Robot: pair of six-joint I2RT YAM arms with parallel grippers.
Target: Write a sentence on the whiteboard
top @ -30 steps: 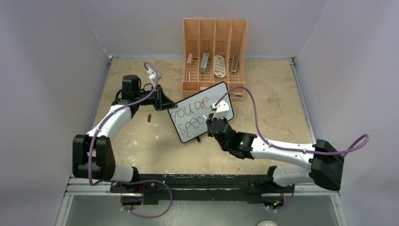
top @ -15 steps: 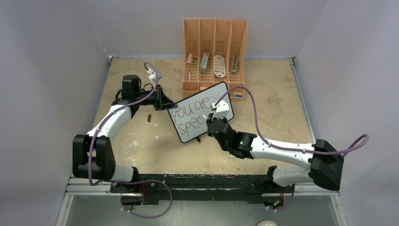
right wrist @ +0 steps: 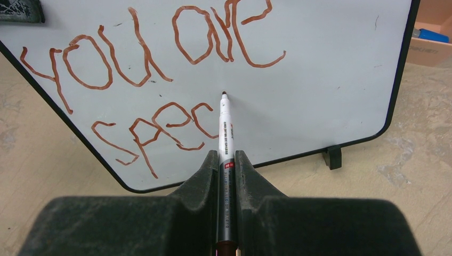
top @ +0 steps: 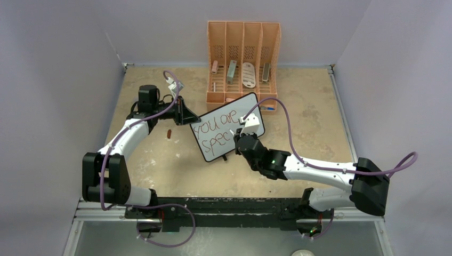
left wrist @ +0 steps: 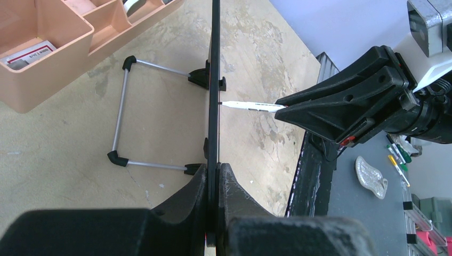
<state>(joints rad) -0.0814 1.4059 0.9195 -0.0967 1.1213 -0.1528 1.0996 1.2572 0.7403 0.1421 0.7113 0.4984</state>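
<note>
The whiteboard (top: pixel 216 152) stands tilted on the table, seen edge-on in the left wrist view (left wrist: pixel 214 80). My left gripper (top: pixel 190 119) (left wrist: pixel 213 169) is shut on its left edge. The sentence (top: pixel 216 121) (right wrist: pixel 144 48) in red-brown marker reads "you are" with "spec" below it. My right gripper (top: pixel 238 134) (right wrist: pixel 227 157) is shut on a grey and white marker (right wrist: pixel 226 133) (left wrist: pixel 250 106). The marker's tip rests on the board just right of and slightly above the "c" in "spec".
An orange organizer (top: pixel 243 58) with several items in its slots stands behind the board. A small red-brown cap (top: pixel 169 133) lies on the table left of the board. The board's wire stand (left wrist: pixel 120 117) props it from behind. Walls enclose the table on three sides.
</note>
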